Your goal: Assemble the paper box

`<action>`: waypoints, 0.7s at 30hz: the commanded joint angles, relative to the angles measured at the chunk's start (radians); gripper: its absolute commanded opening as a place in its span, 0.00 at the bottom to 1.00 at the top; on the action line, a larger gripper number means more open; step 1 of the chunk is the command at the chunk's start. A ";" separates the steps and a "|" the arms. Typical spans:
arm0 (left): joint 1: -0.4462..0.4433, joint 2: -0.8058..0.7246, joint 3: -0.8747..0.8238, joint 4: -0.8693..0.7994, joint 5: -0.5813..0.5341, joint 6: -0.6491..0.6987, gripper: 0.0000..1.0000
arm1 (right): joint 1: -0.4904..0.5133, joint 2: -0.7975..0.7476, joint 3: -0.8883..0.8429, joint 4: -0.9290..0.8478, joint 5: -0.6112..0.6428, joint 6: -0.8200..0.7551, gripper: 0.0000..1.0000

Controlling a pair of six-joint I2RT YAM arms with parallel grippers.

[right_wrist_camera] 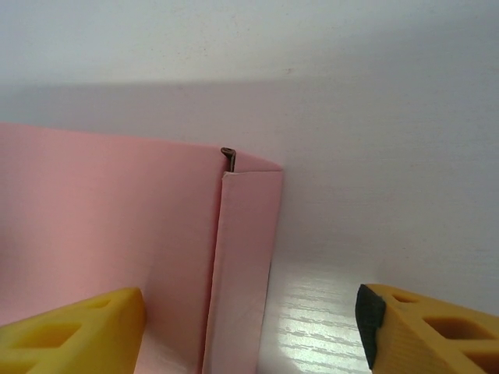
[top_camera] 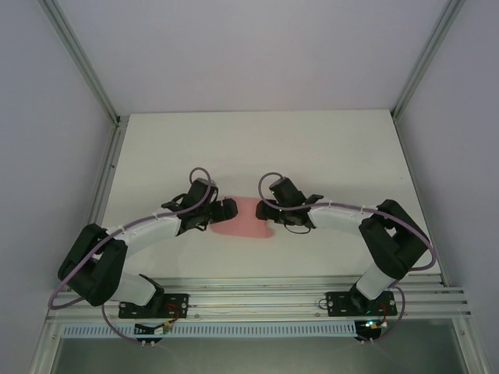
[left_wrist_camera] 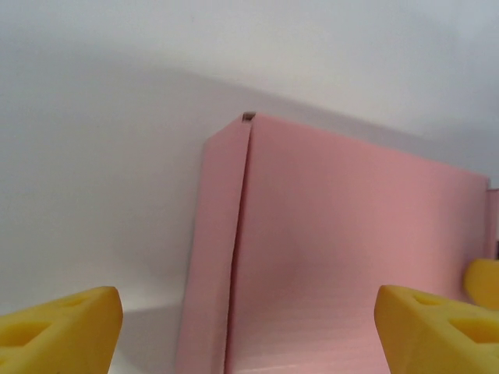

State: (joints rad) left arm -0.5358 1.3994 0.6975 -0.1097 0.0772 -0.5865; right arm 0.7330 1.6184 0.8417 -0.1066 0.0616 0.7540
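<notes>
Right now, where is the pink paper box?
In the top view the paper box lies on the white table near its middle, directly between the left gripper and the right gripper.

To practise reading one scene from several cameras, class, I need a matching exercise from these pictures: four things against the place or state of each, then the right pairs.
Things
1. pink folded paper box
2. yellow-fingered left gripper
3. yellow-fingered right gripper
4. white table top

Places or states
a. open, at the box's right end in the top view
b. bearing the box
c. open, at the box's left end in the top view
d. between the two grippers

Pairs: 1-d, 2-c, 3-a, 4-b
</notes>
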 commanded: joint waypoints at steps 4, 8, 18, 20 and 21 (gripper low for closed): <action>0.072 0.097 0.025 0.091 0.178 0.037 0.80 | -0.035 -0.039 -0.037 0.031 -0.086 -0.009 0.77; 0.115 0.167 0.001 0.181 0.285 0.027 0.64 | -0.058 -0.062 -0.067 0.086 -0.142 0.017 0.80; 0.213 0.200 -0.156 0.454 0.491 -0.083 0.28 | -0.098 -0.069 -0.121 0.183 -0.313 0.086 0.86; 0.241 0.207 -0.182 0.502 0.535 -0.105 0.25 | -0.099 -0.061 -0.113 0.189 -0.332 0.092 0.86; 0.252 0.207 -0.192 0.519 0.549 -0.113 0.25 | -0.099 -0.058 -0.112 0.198 -0.345 0.086 0.87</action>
State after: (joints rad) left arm -0.3134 1.5787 0.5541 0.3519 0.5423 -0.6514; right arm 0.6353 1.5612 0.7288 0.0326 -0.2035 0.8234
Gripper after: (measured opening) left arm 0.252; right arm 0.865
